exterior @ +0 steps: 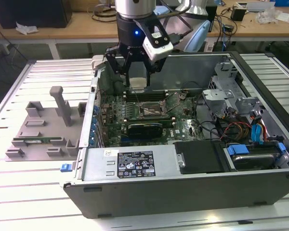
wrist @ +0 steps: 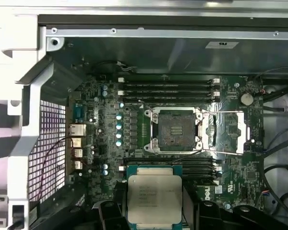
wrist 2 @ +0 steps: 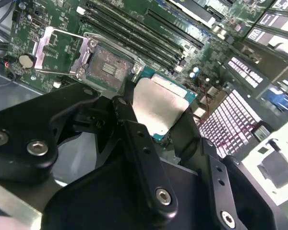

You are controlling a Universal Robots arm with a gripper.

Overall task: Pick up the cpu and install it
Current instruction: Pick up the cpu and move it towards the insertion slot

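Observation:
My gripper [exterior: 136, 83] hangs over the open computer case, above the back of the motherboard [exterior: 135, 115]. It is shut on the cpu [wrist: 154, 196], a flat square chip with a silver-grey top, held by its edges between the black fingers [wrist 2: 134, 129]. The chip faces down toward the board in the second wrist view [wrist 2: 161, 108]. The cpu socket [wrist: 175, 129] lies open and bare a short way ahead of the chip, its metal load plate [wrist: 225, 132] flipped aside. In the exterior view the socket [exterior: 151, 110] sits below and slightly to the exterior view's right of the gripper.
Memory slots [wrist: 168, 88] run beside the socket. The case's back wall [exterior: 192, 72] stands close behind the gripper. A drive cage [exterior: 226, 91] and cables [exterior: 241, 130] fill the exterior view's right. A grey fixture tray [exterior: 43, 130] with a green memory stick [exterior: 38, 141] lies outside at the left.

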